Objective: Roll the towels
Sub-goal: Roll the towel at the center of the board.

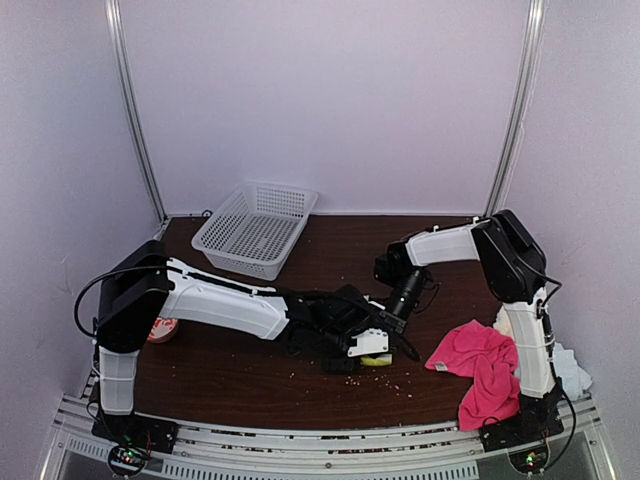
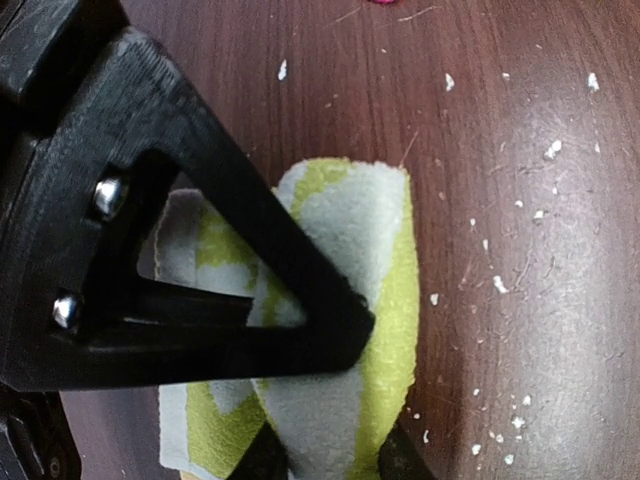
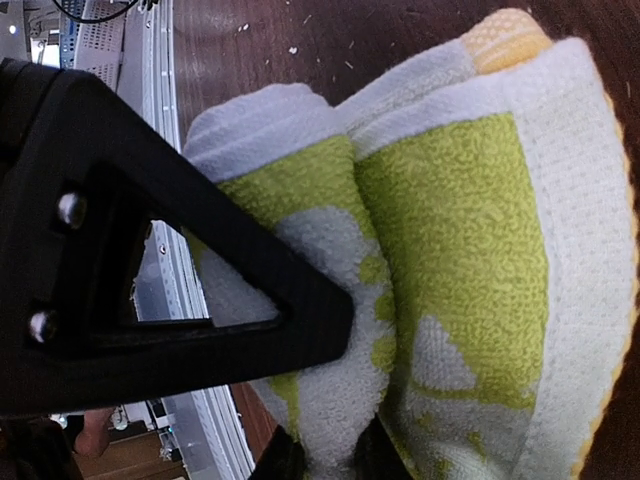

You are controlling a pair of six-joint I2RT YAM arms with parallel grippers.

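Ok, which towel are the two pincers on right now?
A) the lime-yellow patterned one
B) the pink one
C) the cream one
A: the lime-yellow towel sits inside both the left pincer and the right pincer, while the pink towel lies apart, untouched.

Towel [image 1: 377, 359] barely visible from above
Both wrist views crop the lower fingers [image 2: 262, 462]; red thing [image 1: 162, 329] half behind left arm [image 1: 225, 300].

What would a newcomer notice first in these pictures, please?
The left gripper and right gripper meet at the middle of the table, both seemingly pinching the lime towel. A pink towel lies crumpled at the near right, and a white basket sits at the back left.
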